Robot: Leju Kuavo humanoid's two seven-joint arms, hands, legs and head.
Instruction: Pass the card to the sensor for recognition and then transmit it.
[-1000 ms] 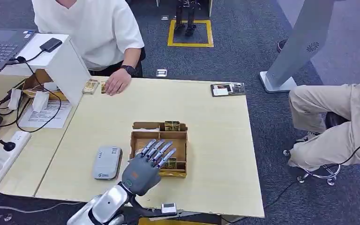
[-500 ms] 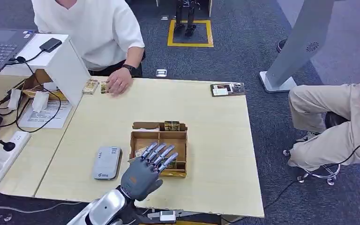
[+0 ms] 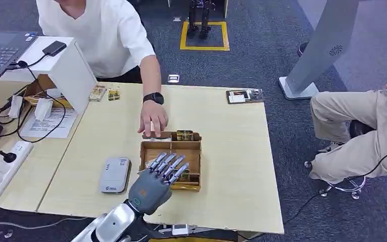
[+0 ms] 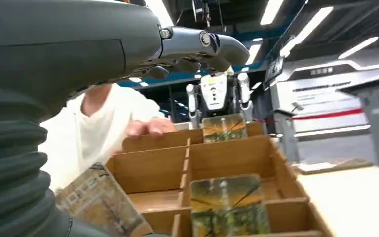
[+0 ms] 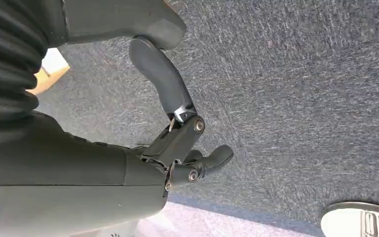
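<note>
The robot's left hand (image 3: 150,187) hovers over the near left part of the wooden tray (image 3: 196,149), fingers spread and stretched forward, holding nothing. A card (image 4: 228,206) stands upright in the tray's near compartment just beyond the fingertips; another card (image 3: 184,135) stands in the far compartment. The right hand (image 5: 177,143) hangs above blue-grey carpet, fingers loosely curled and empty. A person's hand (image 3: 153,119) rests at the tray's far left edge. Left of the tray lies the grey sensor (image 3: 115,174) on the pale wooden table (image 3: 232,166). Further left are cables and a power strip (image 3: 5,161). Right of the table, a seated person's legs (image 3: 352,131) show.
</note>
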